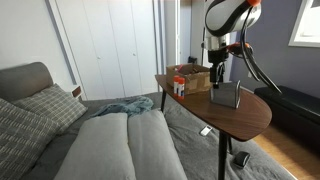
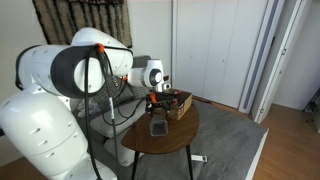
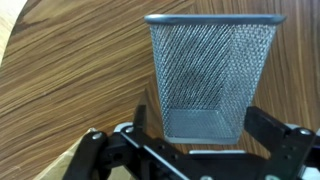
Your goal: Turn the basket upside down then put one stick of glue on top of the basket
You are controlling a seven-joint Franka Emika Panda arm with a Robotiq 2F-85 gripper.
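The robot's claw (image 3: 205,122) hangs with its jaws spread wide and nothing between the pads, its fingers standing clear on either side of the narrow end of the basket (image 3: 212,75) in the wrist view. The grey mesh basket rests on the wooden worktop (image 3: 70,80) directly under the claw, narrow closed base nearest the camera and broad rim farthest from it. From that angle it cannot be told for certain whether it lies on its side or stands on its rim. In both exterior views the basket (image 1: 226,95) sits near the middle of the round worktop (image 1: 252,117), just below the arm's lowered wrist.

Farther back, near the worktop's edge, a small cluster of red-topped glue sticks (image 1: 180,87) stands just beside a brown open box (image 1: 195,77), well apart from the basket and untouched by the claw.

As a reading of progress, the flip looks either under way or barely finished, pending a clearer look at how the basket sits. The second half is plainly left: no stick of glue is on top of the basket, and one has yet to be picked up
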